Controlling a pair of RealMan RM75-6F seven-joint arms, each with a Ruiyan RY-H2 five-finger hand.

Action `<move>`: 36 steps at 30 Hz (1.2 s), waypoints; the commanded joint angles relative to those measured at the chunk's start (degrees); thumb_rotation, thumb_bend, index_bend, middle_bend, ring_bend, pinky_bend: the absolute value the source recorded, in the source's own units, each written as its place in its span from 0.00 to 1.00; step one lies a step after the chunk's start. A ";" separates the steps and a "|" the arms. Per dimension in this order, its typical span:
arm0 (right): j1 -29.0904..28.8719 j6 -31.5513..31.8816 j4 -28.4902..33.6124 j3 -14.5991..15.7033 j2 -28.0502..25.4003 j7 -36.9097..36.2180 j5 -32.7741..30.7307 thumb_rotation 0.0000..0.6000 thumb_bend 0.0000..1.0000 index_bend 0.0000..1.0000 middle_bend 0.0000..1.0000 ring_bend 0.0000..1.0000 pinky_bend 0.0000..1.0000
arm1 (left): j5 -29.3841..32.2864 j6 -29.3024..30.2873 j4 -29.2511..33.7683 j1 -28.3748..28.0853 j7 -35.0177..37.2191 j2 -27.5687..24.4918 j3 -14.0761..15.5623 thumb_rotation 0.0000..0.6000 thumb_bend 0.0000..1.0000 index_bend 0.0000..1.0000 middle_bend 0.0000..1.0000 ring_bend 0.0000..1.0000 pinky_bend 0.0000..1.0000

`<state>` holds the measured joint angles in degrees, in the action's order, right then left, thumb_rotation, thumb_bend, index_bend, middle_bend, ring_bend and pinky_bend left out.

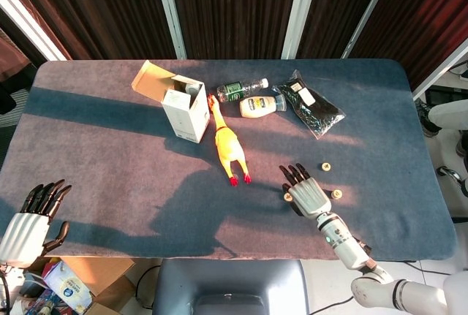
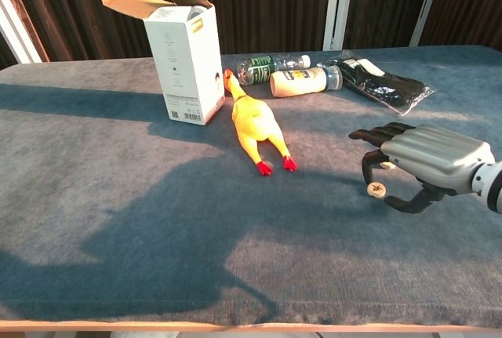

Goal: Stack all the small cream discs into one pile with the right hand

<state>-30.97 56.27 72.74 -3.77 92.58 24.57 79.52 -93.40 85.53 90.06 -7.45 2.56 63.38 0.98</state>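
Note:
Small cream discs lie on the dark blue table (image 1: pixel 110 147) at the front right. My right hand (image 1: pixel 303 189) hovers palm down with its fingers spread, holding nothing. It covers one disc, and another disc (image 1: pixel 287 196) peeks out at its left edge. Two more discs (image 1: pixel 326 167) (image 1: pixel 336 194) lie apart to its right. In the chest view the right hand (image 2: pixel 427 159) arches over a disc (image 2: pixel 376 189) that sits between its fingertips and thumb, untouched as far as I can tell. My left hand (image 1: pixel 29 220) hangs open off the table's front left corner.
A yellow rubber chicken (image 1: pixel 229 147) lies just left of the discs. Behind it stand an open white carton (image 1: pixel 183 107), a green-labelled bottle (image 1: pixel 241 90), a cream bottle (image 1: pixel 262 105) and a black packet (image 1: pixel 314 107). The table's front edge runs close to my right wrist.

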 commanded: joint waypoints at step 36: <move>10.94 15.47 -3.33 5.56 -11.36 -13.27 5.78 1.00 0.54 0.60 0.00 0.00 0.00 | 0.14 -0.99 0.39 -0.48 -1.71 0.63 0.02 1.00 0.53 0.00 0.00 0.00 0.05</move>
<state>-20.26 71.97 70.01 2.02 81.22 11.73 85.71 -93.25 84.55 90.45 -7.92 0.85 64.00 1.00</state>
